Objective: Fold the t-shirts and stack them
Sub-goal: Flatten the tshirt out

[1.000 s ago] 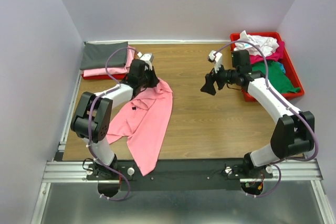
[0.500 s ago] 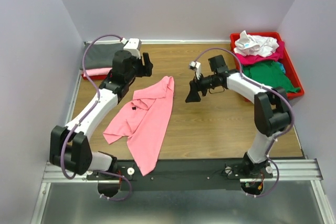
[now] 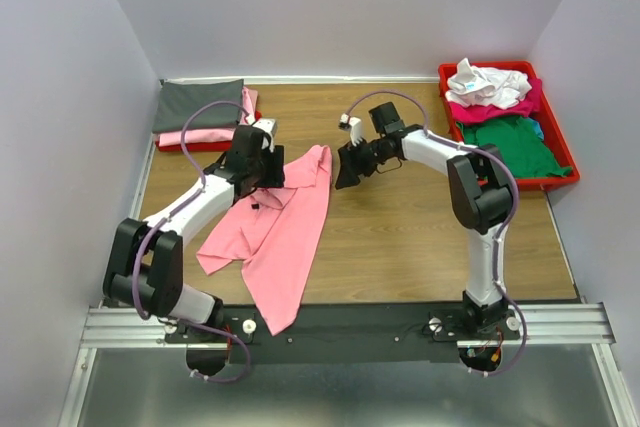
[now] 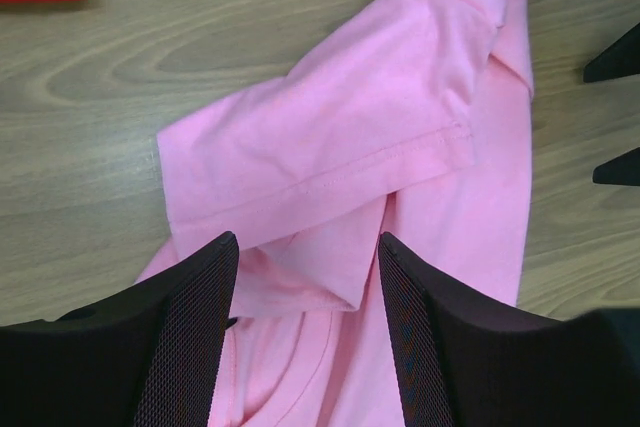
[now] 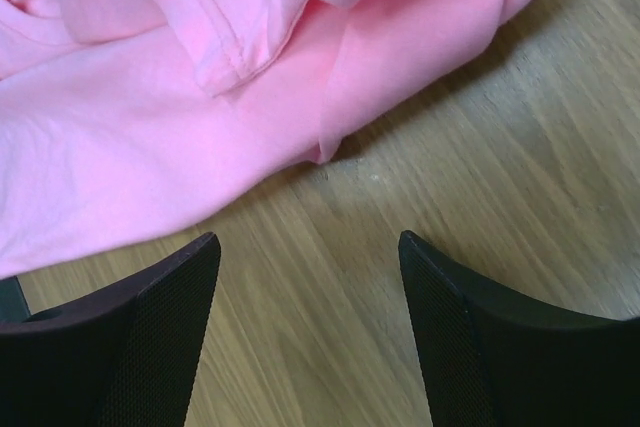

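The light pink t-shirt [image 3: 275, 232] lies crumpled on the wooden table, left of centre, its dark neck tag [image 3: 257, 203] showing. My left gripper [image 3: 262, 177] hovers open over its upper part. In the left wrist view the left gripper [image 4: 306, 242] straddles a folded sleeve of the pink shirt [image 4: 350, 127] without pinching it. My right gripper [image 3: 345, 171] stands open just right of the shirt's top corner. In the right wrist view the right gripper [image 5: 308, 239] has only bare wood between its fingers, and the shirt's edge [image 5: 150, 97] lies just ahead.
A folded dark grey tee [image 3: 200, 105] rests on a folded pink one [image 3: 205, 134] at the back left, over a red tray [image 3: 185, 146]. Another red tray [image 3: 520, 185] at the back right holds white [image 3: 487, 82], magenta [image 3: 500, 105] and green [image 3: 515, 147] tees.
The left gripper let go of the pink shirt, rose toward the back, then came down over it again, open. The right arm swung left to the shirt's top corner.
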